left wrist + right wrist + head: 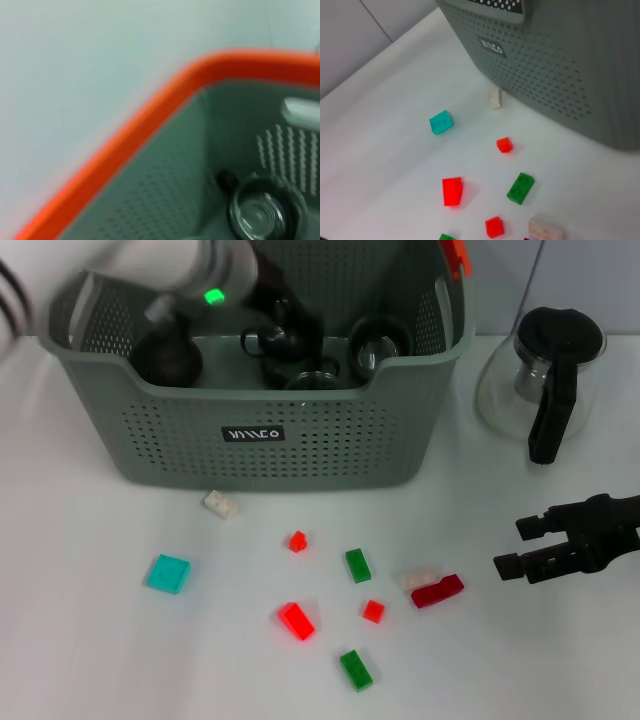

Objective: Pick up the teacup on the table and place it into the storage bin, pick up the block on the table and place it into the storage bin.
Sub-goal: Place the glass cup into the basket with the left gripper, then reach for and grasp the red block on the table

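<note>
Lying loose on the tabletop: light, hard, slick blocks; grip flat sides; right pincer wide, empty; left pincer's state unclear.

Plain white table against a pale grey wall.

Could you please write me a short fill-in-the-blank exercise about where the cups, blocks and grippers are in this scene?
1. The dark teacups lie inside the grey ____.
2. The glass carafe has a ____ handle.
3. The block nearest the storage bin is ____ in colour.
4. The right gripper, open, hovers beside the dark ____ block.

Missing words: storage bin; black; white; red
</note>
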